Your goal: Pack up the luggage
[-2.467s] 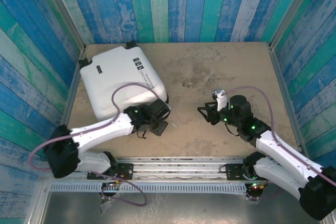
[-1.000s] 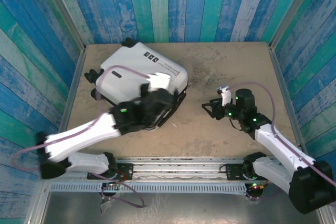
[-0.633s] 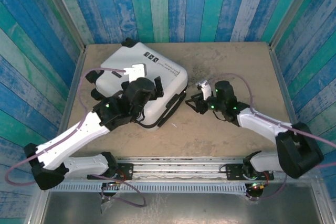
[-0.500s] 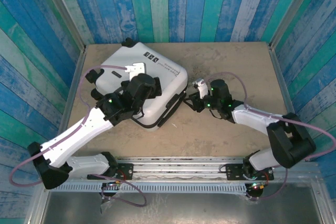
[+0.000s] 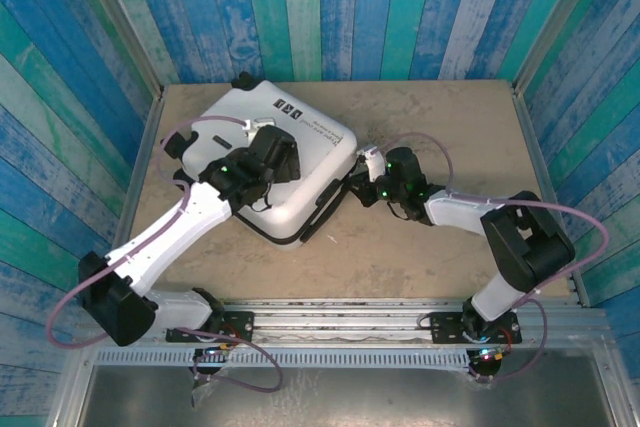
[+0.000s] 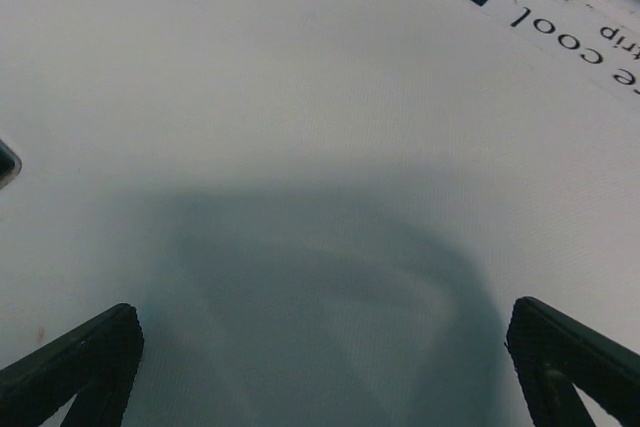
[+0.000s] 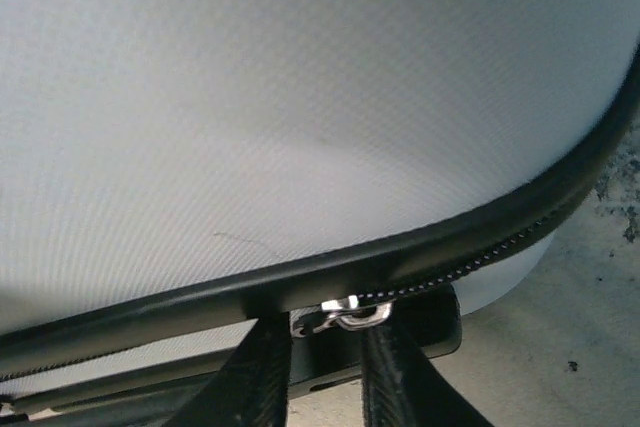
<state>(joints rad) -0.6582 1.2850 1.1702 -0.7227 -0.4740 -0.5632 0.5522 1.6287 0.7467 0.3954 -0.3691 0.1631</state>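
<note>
The white hard-shell luggage (image 5: 322, 145) lies skewed on the left half of the table, small black labels on its lid. My left gripper (image 5: 268, 147) rests over the lid, wide open; in the left wrist view the bare shell (image 6: 300, 97) spreads between the two fingertips (image 6: 70, 367). My right gripper (image 5: 354, 187) is at the luggage's right edge. In the right wrist view its fingers (image 7: 255, 377) stand close together on either side of the silver zipper pull (image 7: 345, 317), touching it, just under the black zipper trim (image 7: 450, 242).
The brown table (image 5: 440, 127) is bare to the right of the luggage and stained near the middle. Blue and green plank walls (image 5: 330, 7) close in three sides. A metal rail (image 5: 340, 312) runs along the near edge.
My right gripper has moved left to the luggage's edge and narrowed around the zipper pull. My left gripper has slid up the lid. The luggage turned and shifted earlier.
</note>
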